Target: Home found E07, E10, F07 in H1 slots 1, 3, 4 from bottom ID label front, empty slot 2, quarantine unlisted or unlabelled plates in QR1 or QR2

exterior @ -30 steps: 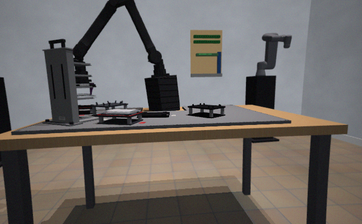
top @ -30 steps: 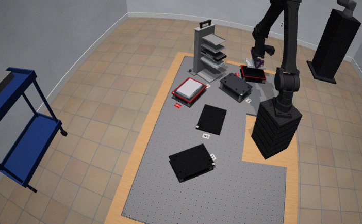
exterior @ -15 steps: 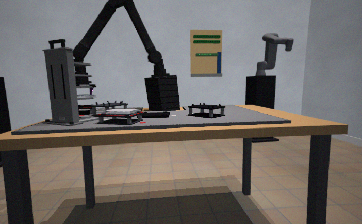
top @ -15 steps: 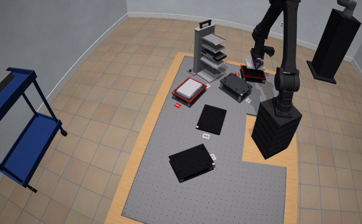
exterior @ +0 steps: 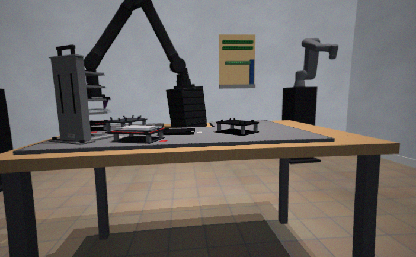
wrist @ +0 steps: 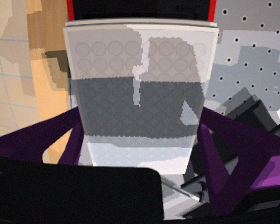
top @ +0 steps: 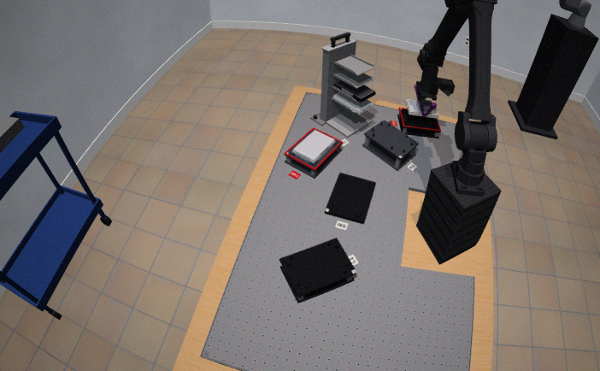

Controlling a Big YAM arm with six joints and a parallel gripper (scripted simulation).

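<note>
My gripper (top: 425, 108) (wrist: 140, 112) is shut on a light grey plate (top: 414, 106) (wrist: 138, 63), with a purple finger on each long side. It holds the plate level a little above the red-rimmed quarantine nest (top: 422, 123) at the back right of the mat. Part of that nest shows beyond the plate's far end in the wrist view, with its black top and red side rims. The grey plate hotel H1 (top: 332, 78) (exterior: 70, 95) stands left of the gripper. A dark plate (top: 360, 91) and a light plate (top: 352, 102) lie on its middle shelves. No ID labels can be read.
A second red-rimmed nest (top: 293, 147) near the hotel carries a white plate (top: 314, 146). A dark grey nest (top: 390, 143), a flat black nest (top: 350, 197) and a raised black nest (top: 316, 269) lie on the mat. The arm's black base (top: 459, 207) stands to the right.
</note>
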